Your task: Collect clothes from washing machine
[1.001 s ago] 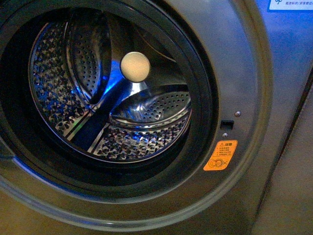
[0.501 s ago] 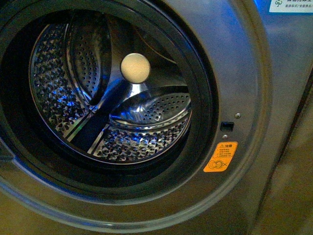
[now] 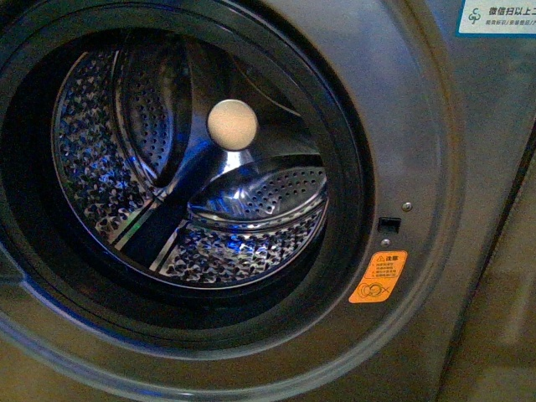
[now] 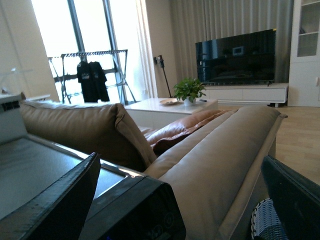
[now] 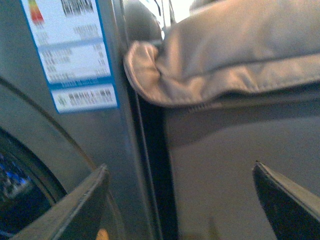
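the front view looks straight into the grey metallic front-loading washing machine [image 3: 435, 167], its round black-rimmed opening showing the perforated steel drum [image 3: 100, 167] lit with blue glints, a cream round hub [image 3: 232, 125] at the back and an orange warning sticker [image 3: 378, 277] on the face; no dark garment can be made out inside, and neither arm shows. in the left wrist view the left gripper [image 4: 180, 200] has its two black fingers spread wide with nothing between them, above a tan leather sofa [image 4: 220, 150] and a striped woven basket [image 4: 265, 225]. in the right wrist view the right gripper [image 5: 185, 200] is likewise spread and empty, beside the machine's white-and-blue label [image 5: 75, 50].
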### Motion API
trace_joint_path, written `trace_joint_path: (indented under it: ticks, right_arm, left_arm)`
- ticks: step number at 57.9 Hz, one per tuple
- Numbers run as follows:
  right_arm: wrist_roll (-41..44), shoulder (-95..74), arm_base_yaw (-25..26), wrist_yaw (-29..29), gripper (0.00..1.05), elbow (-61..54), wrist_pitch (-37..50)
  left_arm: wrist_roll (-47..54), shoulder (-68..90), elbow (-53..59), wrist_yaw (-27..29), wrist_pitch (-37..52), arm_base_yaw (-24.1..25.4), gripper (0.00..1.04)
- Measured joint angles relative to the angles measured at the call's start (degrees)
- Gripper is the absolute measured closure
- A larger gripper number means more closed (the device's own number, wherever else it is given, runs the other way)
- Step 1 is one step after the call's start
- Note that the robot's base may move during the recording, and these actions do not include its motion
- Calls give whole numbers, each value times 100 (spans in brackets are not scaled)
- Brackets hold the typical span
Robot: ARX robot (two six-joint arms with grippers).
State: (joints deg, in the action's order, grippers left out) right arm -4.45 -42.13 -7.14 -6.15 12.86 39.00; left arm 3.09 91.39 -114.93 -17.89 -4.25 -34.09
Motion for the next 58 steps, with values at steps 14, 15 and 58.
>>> trace_joint_path:
  ticks: [14, 15, 58]
  right_arm:
    - [385, 901, 544, 568, 66, -404, -1537]
    - [391, 946, 601, 581, 69, -435, -1550]
    - [428, 2428, 702, 621, 102, -1078, -2337]
  left_arm:
    - [-852, 1305, -3246, 2284, -4194, 717, 7]
    - [-885, 1233, -3169, 2304, -4175, 828, 7]
    - [-483, -4304, 5528, 2959, -245, 2166, 53]
